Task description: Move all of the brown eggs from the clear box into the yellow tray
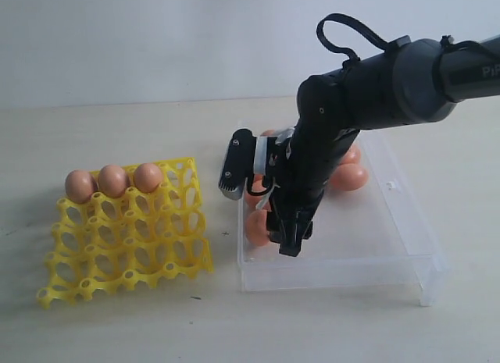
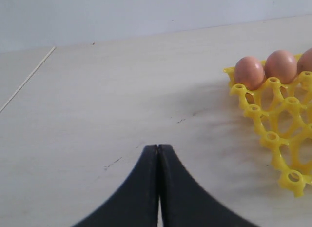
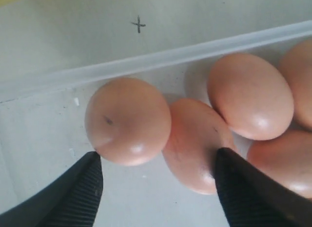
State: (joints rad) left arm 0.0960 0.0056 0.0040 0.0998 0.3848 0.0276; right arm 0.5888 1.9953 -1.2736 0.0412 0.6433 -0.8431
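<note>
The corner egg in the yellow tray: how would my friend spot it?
Look at the bright yellow plastic lattice egg tray beside the clear plastic box. Three smooth brown eggs line its far row. Yours is the end egg farthest from the box, the only one sitting in a corner cell.

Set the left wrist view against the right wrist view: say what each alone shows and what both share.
Left wrist only: the left gripper, jaws shut, with the pale table ahead of it, and a corner of the yellow tray with three brown eggs in its edge row. Right wrist only: the right gripper, jaws open, above loose eggs lying in the clear box beside its wall. Shared: the table, and brown eggs, though not the same ones.
</note>
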